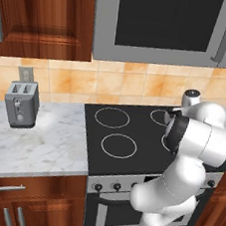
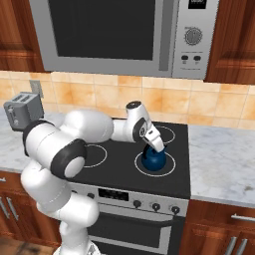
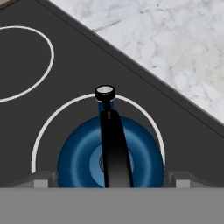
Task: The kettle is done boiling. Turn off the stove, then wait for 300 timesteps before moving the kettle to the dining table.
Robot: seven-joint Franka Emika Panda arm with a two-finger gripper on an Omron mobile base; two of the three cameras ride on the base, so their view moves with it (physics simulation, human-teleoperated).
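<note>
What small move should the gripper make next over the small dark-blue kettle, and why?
Probably close the open gripper on the thin black arched handle. Its fingertips stand on either side of the small dark-blue kettle, with the handle centred between them.

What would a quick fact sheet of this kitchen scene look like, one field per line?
kettle: dark blue, on the stove's front right burner
stove: black glass top, knobs along the front
gripper: open, right above the kettle, a finger on each side of it
toaster: on the marble counter, left of the stove
microwave: above the stove
</note>
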